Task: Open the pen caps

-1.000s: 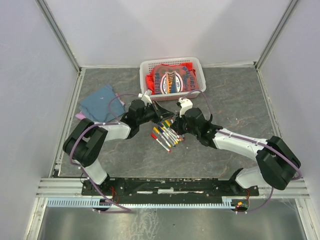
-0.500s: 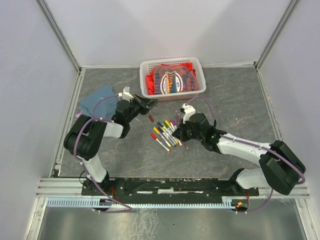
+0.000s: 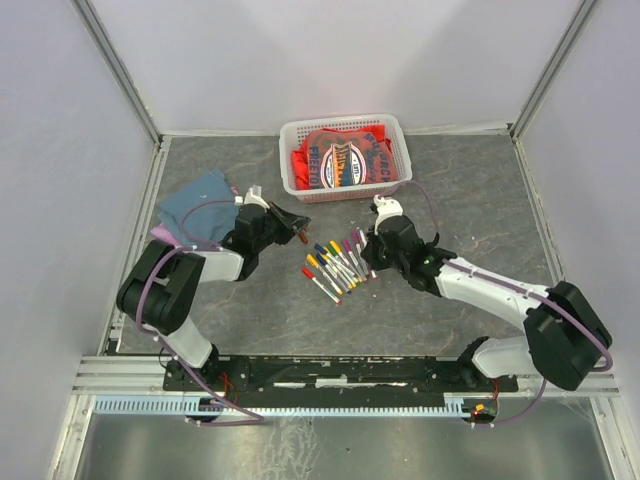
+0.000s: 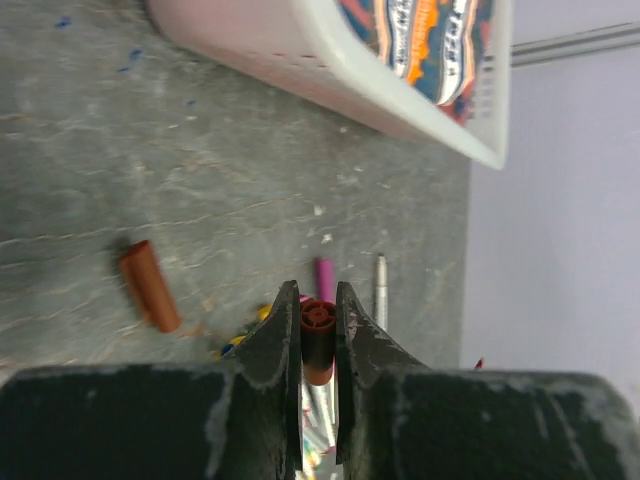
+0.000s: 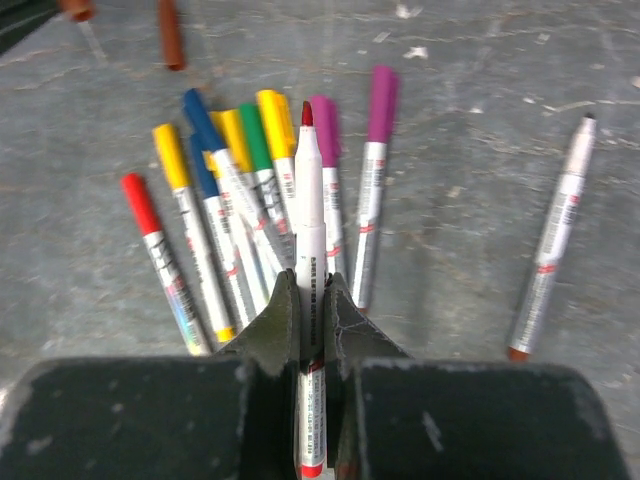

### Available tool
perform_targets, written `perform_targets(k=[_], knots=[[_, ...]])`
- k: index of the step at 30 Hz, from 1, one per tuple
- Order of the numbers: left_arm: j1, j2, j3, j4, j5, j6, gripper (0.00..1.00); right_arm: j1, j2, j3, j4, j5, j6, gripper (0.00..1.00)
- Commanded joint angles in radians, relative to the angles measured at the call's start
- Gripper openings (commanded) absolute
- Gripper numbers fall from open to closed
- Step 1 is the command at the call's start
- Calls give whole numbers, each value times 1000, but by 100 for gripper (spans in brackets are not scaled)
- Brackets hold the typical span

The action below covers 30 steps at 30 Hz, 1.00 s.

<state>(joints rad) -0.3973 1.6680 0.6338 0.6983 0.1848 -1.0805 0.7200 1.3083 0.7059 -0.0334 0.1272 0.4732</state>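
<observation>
**Brown cap in the left hand, bare red pen in the right**

From above, a bit of brown shows at the tips of the left hand [image 3: 297, 226]. Its wrist camera shows the fingers closed tight on a short brown cap [image 4: 318, 338], seen end-on with the worktop [image 4: 120, 180] behind it. A second brown cap [image 4: 150, 286] lies loose on the grey surface to the left.

The right hand [image 5: 311, 288] is clamped on an uncapped red-tipped pen [image 5: 309, 200], whose barrel is partly hidden between the fingers. Beyond it the capped pens [image 5: 235, 190] lie fanned side by side, some overlapping, with caps in red, yellow, blue, green and purple. One stray pen [image 5: 553, 262], its cap off, lies apart to the right.

The white basket [image 3: 290, 132] at the far side holds a red printed fabric item [image 3: 345, 160]. Its lettering can be read only in part, and the left wrist view cuts the basket off. A blue-grey cloth [image 3: 198, 205] lies to the left of the basket.
</observation>
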Motion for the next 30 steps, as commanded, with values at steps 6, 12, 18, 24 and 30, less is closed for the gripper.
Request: perform_targets(k=[6, 12, 18, 24, 30], knots=[[-3, -23, -49, -134, -115, 114, 6, -32, 127, 132, -143, 249, -24, 6], [-3, 6, -59, -134, -128, 108, 9, -47, 193, 149, -132, 281, -28, 10], [-3, 24, -61, -134, -126, 111, 10, -61, 251, 167, -137, 286, -31, 12], [-4, 47, -59, -131, -121, 113, 19, -69, 279, 172, -136, 290, -34, 18], [-3, 52, -70, -120, -118, 107, 29, -71, 300, 174, -140, 285, -36, 30]])
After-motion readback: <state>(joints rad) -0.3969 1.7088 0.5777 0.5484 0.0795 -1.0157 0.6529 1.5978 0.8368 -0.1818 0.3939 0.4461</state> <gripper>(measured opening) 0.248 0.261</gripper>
